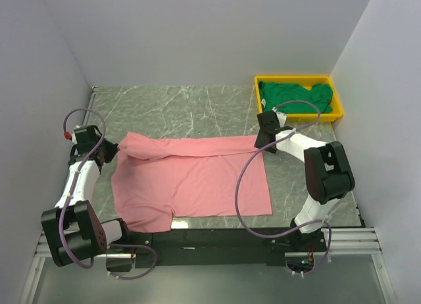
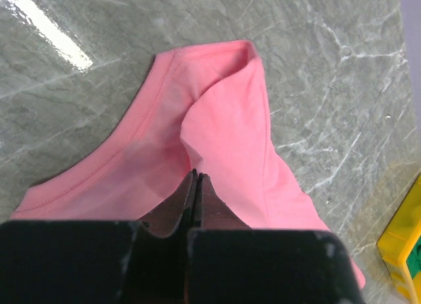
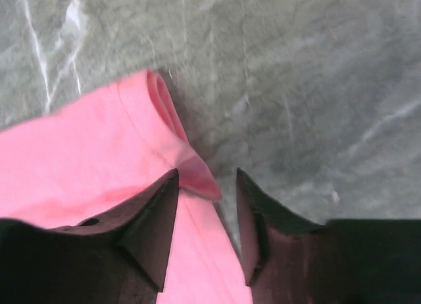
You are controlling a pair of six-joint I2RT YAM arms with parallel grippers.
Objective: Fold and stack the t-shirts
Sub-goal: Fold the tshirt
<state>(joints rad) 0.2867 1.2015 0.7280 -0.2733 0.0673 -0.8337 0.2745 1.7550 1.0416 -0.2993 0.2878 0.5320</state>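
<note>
While your left gripper (image 2: 196, 177) stands with its fingers pressed together on a raised fold of the plain pink short-sleeved cloth t-shirt (image 1: 191, 176), your right gripper (image 3: 207, 185) stands with its fingers apart.

Left tool: the pink cloth rises to the fingertips and is pinched there. Ahead of the tips a stitched edge curves away over the grey-green marble-patterned table (image 1: 184, 103). Bare table lies ahead of this tool and to either side of the cloth. The white side wall (image 1: 39, 87) stands close on its outer side.

Right tool: a folded, hemmed corner of the pink t-shirt lies in the gap between the fingers, against the finger on the shirt side (image 3: 154, 231). The other finger (image 3: 253, 218) shows bare table around it. Whether that corner is gripped you cannot tell from the wrist view; the fingers do not close on it.

Between the two tools the pink t-shirt lies spread, its far edge running from one to the other and its body reaching back toward the arm bases.

Just beyond the right tool sits the yellow rectangular plastic tray (image 1: 337, 112), with the dark green cloth t-shirt (image 1: 296, 97) bunched inside. Open table runs beyond both tools to the back wall.
</note>
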